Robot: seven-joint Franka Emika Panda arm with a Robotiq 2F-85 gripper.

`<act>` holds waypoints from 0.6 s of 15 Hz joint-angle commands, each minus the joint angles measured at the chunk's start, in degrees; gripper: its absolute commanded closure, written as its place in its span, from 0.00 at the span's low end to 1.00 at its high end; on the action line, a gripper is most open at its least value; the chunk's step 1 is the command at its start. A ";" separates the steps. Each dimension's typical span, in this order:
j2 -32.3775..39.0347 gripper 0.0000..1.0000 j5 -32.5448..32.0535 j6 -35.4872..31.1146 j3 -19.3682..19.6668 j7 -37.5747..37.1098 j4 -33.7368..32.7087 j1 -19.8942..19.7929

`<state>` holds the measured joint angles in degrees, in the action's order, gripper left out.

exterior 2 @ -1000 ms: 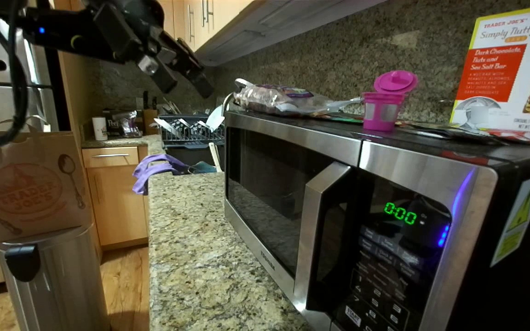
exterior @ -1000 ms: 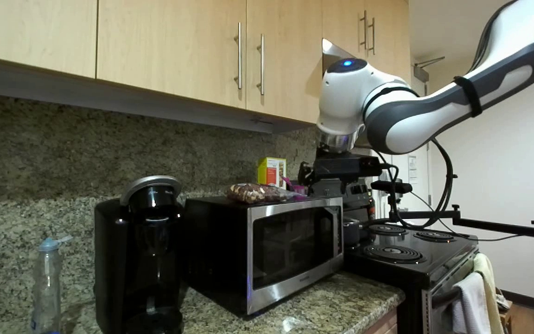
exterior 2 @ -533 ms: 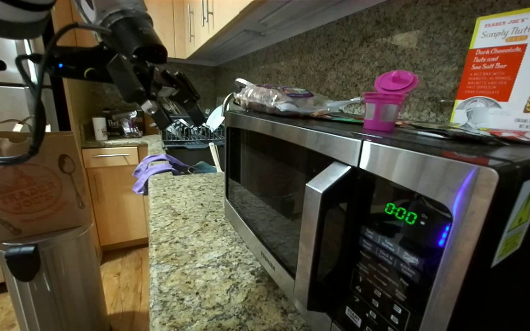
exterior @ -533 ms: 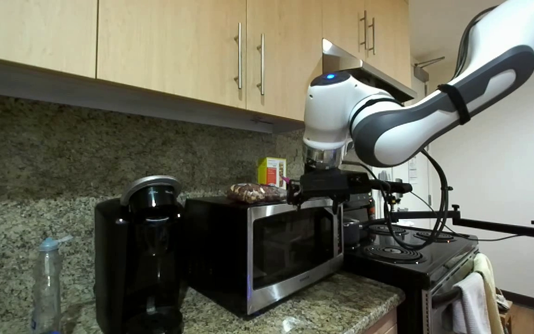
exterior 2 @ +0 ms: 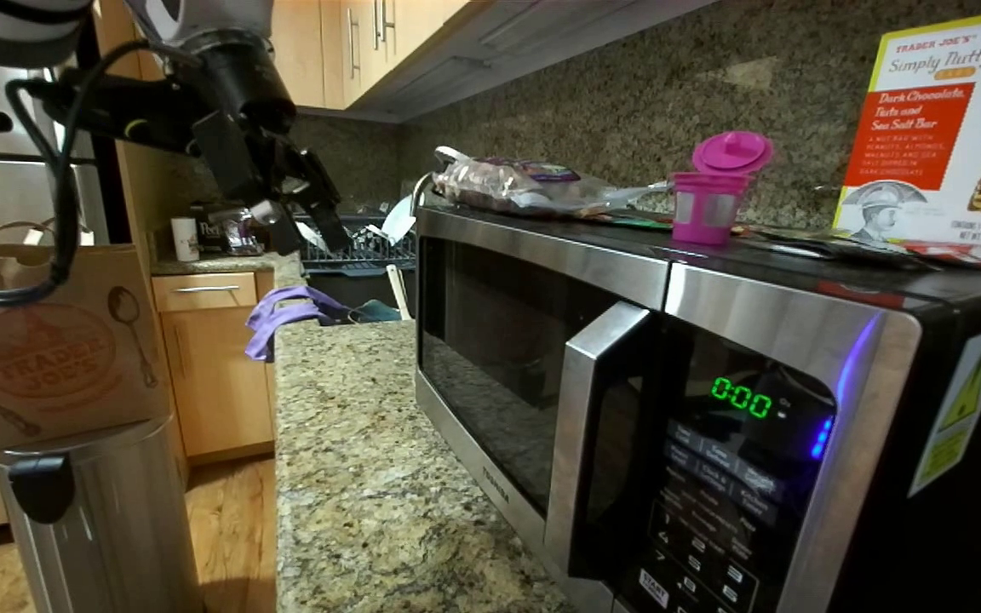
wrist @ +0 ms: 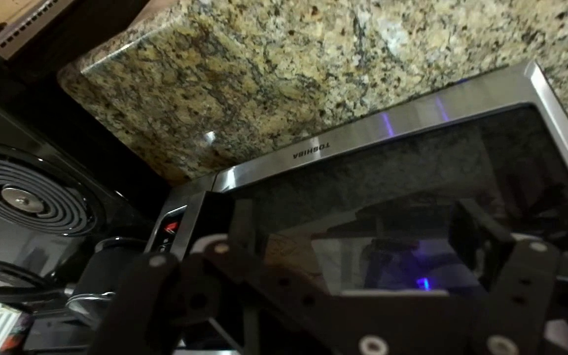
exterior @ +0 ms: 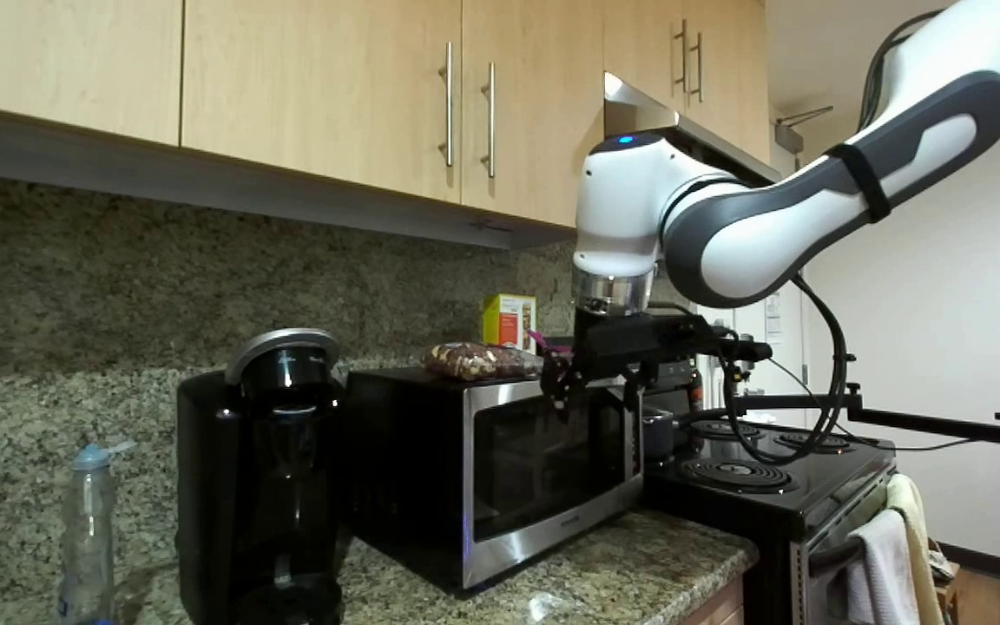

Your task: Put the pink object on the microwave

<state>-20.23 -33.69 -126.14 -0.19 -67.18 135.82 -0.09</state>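
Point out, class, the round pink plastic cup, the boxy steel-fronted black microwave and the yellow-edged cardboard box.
Round pink plastic cup (exterior 2: 704, 209): in an exterior view, side wall.
Boxy steel-fronted black microwave (exterior: 539, 469): in an exterior view, door glass.
Yellow-edged cardboard box (exterior 2: 925, 128): in an exterior view, red panel.

Microwave (exterior: 500, 473): brushed steel front, glossy dark glass, smooth casing. Pink object (exterior 2: 712, 197): smooth plastic, mesh panels. Pincer (wrist: 360, 229): matt, smooth. Desk (exterior 2: 354, 443): polished stone. Coffee maker (exterior: 261, 486): glossy plastic, metallic trim. Stove (exterior: 821, 482): glossy, smooth top. Bin (exterior 2: 116, 519): satin metal. Bag (exterior 2: 56, 349): matt paper. Box (exterior 2: 925, 119): smooth printed card. Cabinets (exterior: 318, 95): smooth, grained wood. Towels (exterior: 886, 555): textured cloth.
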 commanded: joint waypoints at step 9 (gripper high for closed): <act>-19.87 0.00 15.66 10.51 14.77 44.86 10.43 9.20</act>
<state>-36.10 -21.45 -120.53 11.12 -31.91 145.85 6.62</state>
